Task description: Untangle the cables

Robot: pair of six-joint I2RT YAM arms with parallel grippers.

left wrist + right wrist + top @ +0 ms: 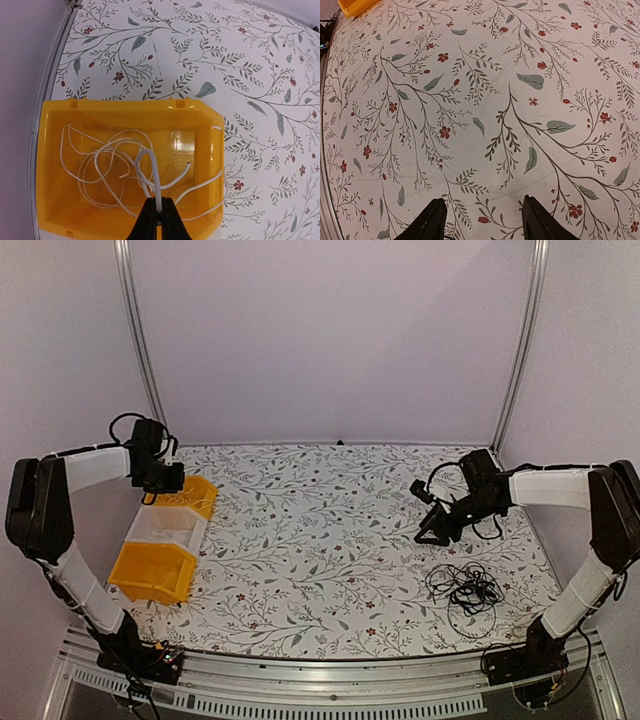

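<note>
Left jaws: closed tight on a thin white wire [156, 176], pinching it where it rises in a narrow loop just above the tips.
White wire's lie: the rest of it sprawls in loose curls across the floor of a yellow plastic open-topped bin [130, 106], one strand reaching the bin's right-hand wall.
Left arm [95, 468]: it reaches over the far left part of the bench [320, 540], with the jaws hanging over that yellow bin [200, 492].
Right jaws: standing apart, with nothing between them; the two black fingers [434, 220] frame only bare floral cloth [480, 100].
Right arm [545, 487]: it is held above the right side of the bench, with the jaws pointing down and inward, clear of the surface.
Black cables [468, 590]: a loose looping bundle of thin black wires lying flat near the bench's near right corner. It is close to the right jaws, on their near-edge side, and apart from them. It is well apart from the left jaws, across the bench's width.
Other bins: a clear plastic bin [168, 528] sits just nearer than the yellow one along the left edge. A second yellow bin [150, 575] stands nearest of the row, touching the clear one.
</note>
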